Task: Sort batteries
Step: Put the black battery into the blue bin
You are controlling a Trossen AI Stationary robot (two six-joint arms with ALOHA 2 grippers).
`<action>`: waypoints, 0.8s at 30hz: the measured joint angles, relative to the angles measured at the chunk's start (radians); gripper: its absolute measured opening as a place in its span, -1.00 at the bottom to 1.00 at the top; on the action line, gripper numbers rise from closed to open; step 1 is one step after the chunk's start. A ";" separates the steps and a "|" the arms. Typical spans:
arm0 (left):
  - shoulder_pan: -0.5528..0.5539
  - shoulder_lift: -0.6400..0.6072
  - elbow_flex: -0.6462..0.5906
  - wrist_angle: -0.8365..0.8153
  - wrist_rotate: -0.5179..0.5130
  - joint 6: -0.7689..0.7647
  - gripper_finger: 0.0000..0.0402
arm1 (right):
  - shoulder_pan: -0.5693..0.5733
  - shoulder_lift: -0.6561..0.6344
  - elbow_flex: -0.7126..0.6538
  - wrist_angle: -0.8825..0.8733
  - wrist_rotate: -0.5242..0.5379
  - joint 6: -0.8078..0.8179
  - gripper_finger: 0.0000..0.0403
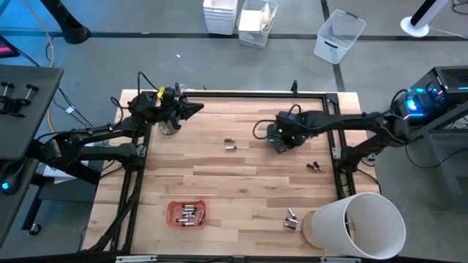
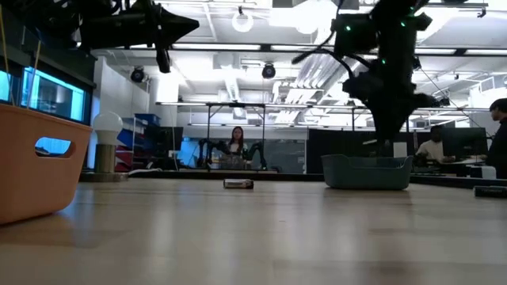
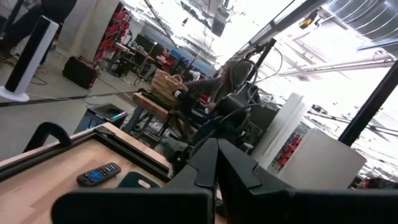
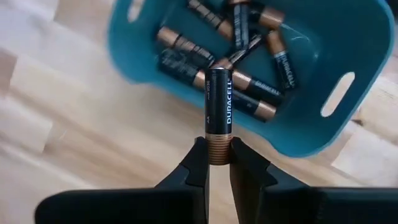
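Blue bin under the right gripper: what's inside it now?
The blue bin holds several loose batteries lying crosswise. The battery held level by the right gripper covers part of the pile, so no exact count.

My overhead camera looks straight down on the whole surface (image 1: 241, 168); my low one sights level across it. The low one catches the teal bin (image 2: 366, 172), which my right wrist camera views closely.

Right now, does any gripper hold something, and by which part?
The right gripper holds one battery by its copper end, above the teal bin. The left gripper is shut, empty.
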 joint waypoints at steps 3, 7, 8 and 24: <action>0.000 0.000 0.000 0.000 0.000 -0.002 -1.00 | -0.010 0.001 -0.047 0.054 0.061 0.038 -0.86; 0.000 0.000 0.000 0.000 -0.001 -0.007 -1.00 | -0.033 0.001 -0.058 0.109 0.132 0.097 -0.64; 0.000 0.000 0.000 0.000 -0.001 -0.015 -1.00 | -0.038 0.001 -0.057 0.106 0.131 0.097 -0.56; 0.000 0.000 0.000 -0.037 -0.005 0.000 -1.00 | 0.190 -0.144 -0.144 -0.206 -0.052 0.012 0.02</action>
